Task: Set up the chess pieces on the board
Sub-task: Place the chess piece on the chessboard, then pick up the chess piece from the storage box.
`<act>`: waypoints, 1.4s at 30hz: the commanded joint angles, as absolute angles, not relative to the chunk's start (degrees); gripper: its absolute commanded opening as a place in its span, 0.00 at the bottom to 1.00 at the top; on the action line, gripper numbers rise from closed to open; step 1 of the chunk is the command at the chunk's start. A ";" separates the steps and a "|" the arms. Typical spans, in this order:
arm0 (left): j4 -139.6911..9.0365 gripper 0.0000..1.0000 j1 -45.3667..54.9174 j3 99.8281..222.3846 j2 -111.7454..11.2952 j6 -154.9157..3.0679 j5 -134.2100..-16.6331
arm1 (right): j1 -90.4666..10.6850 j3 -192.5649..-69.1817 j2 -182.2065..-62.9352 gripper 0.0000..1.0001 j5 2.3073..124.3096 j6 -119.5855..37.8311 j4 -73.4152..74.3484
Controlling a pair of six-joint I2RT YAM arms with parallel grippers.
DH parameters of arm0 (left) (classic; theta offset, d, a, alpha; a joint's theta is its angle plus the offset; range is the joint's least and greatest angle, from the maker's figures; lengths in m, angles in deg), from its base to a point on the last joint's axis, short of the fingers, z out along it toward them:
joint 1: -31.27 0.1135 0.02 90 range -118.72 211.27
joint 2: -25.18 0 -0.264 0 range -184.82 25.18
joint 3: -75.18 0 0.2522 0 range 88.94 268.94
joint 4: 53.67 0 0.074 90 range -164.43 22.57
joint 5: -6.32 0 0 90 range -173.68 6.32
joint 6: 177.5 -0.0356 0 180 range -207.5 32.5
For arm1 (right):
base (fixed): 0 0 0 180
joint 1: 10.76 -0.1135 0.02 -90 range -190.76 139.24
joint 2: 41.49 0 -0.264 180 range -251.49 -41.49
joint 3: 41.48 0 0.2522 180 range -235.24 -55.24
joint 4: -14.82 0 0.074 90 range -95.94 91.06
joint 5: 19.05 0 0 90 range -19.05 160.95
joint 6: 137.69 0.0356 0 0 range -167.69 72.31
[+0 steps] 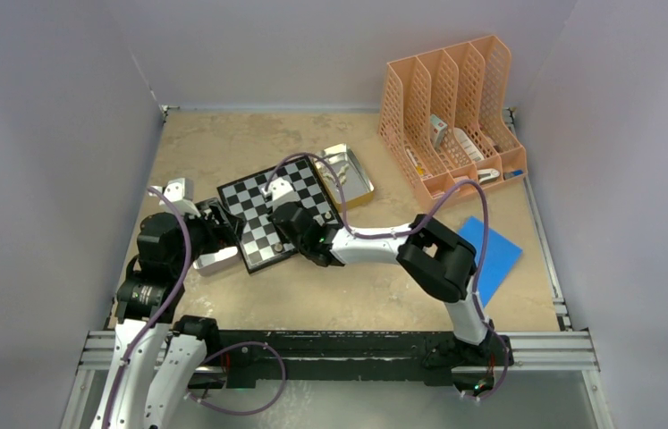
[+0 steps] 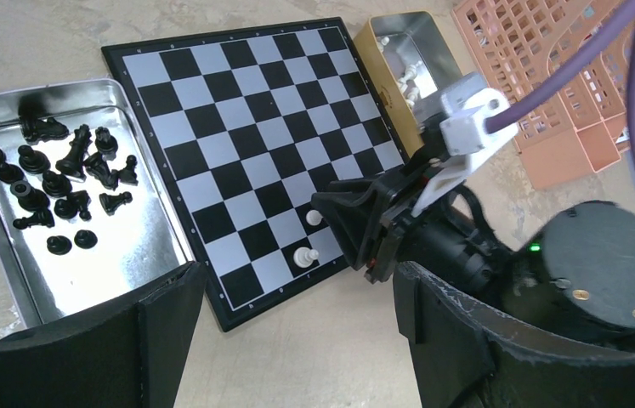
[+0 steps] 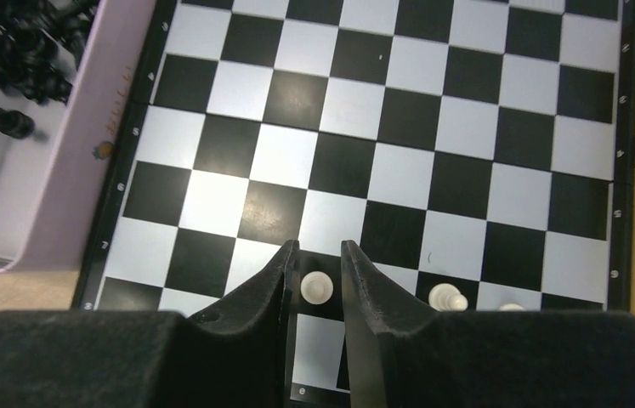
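Note:
The board (image 1: pixel 263 210) lies tilted in mid-table. My right gripper (image 3: pixel 320 246) points down at its near edge (image 3: pixel 382 127), open a little. A pale pawn (image 3: pixel 316 287) stands on a black square between its fingertips, with a thin gap on each side. Two more pale pieces (image 3: pixel 447 297) stand to the pawn's right in the same row. In the left wrist view two pale pawns (image 2: pixel 305 255) show beside the right gripper (image 2: pixel 335 212). Black chess pieces (image 2: pixel 67 183) lie in a metal tray (image 2: pixel 118 255). My left gripper (image 2: pixel 297 272) hangs wide open over the board's corner, holding nothing.
A gold-sided tin (image 2: pixel 377 51) with pale pieces sits against the board's right side. An orange file rack (image 1: pixel 451 116) stands at the back right. A blue sheet (image 1: pixel 491 255) lies on the right. Walls close in the table on three sides.

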State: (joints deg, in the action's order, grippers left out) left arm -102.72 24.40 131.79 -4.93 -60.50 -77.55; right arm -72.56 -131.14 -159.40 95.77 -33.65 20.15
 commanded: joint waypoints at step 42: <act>-99.51 0.81 24.24 132.36 -6.90 -61.11 -73.20 | -45.15 -145.55 -168.46 0.30 83.14 -44.50 32.04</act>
State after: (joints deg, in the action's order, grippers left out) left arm -102.24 24.40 131.79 -7.03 -60.63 -73.27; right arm -45.72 -141.48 -167.57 85.10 -42.35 28.13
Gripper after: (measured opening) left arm 0.809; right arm 0.294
